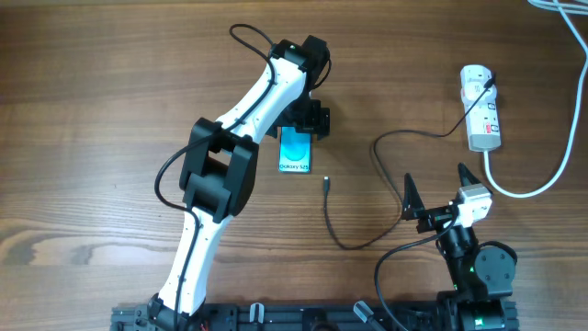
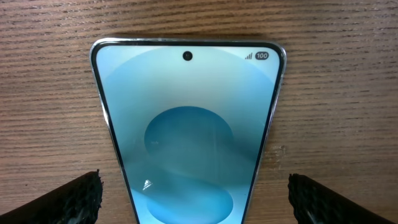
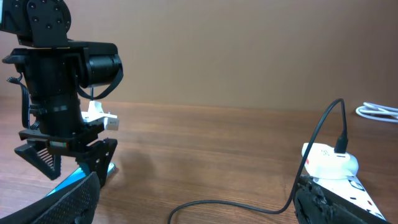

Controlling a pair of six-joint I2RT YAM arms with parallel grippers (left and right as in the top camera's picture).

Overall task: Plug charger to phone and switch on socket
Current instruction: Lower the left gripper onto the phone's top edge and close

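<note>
Your phone (image 1: 295, 152) lies flat on the bench (image 1: 92, 92), screen up. Its "Galaxy" end points toward the robot's base, and its camera end sits under the left arm's wrist.

The left fingers (image 2: 74, 199) are spread wide. In the left wrist view one sits off each long edge of the phone, with wood showing between each finger and the phone's rim. Neither finger touches the phone, and they grip nothing.

The charger (image 1: 326, 198) is loose on the bench to the phone's right. Its connector tip (image 1: 326, 183) lies near the phone's "Galaxy" corner but apart from it, and it is not plugged in. From the tip, the black cable runs toward the base and loops round to the right. It then rises away from the phone toward the socket (image 1: 480, 108).

The socket rests well to the phone's right, with its white cord (image 1: 519, 194) curling beyond it. The charger's plug (image 3: 340, 148) stands in the socket at the end away from the base. You can see red marks on the socket's top face, but I cannot tell how the switch is set.

The right fingers (image 1: 410, 195) are well apart from the phone, to its right and nearer the base. They are spread open and hold nothing. The cable passes close beside them in the overhead view, but I cannot tell whether it touches them.
</note>
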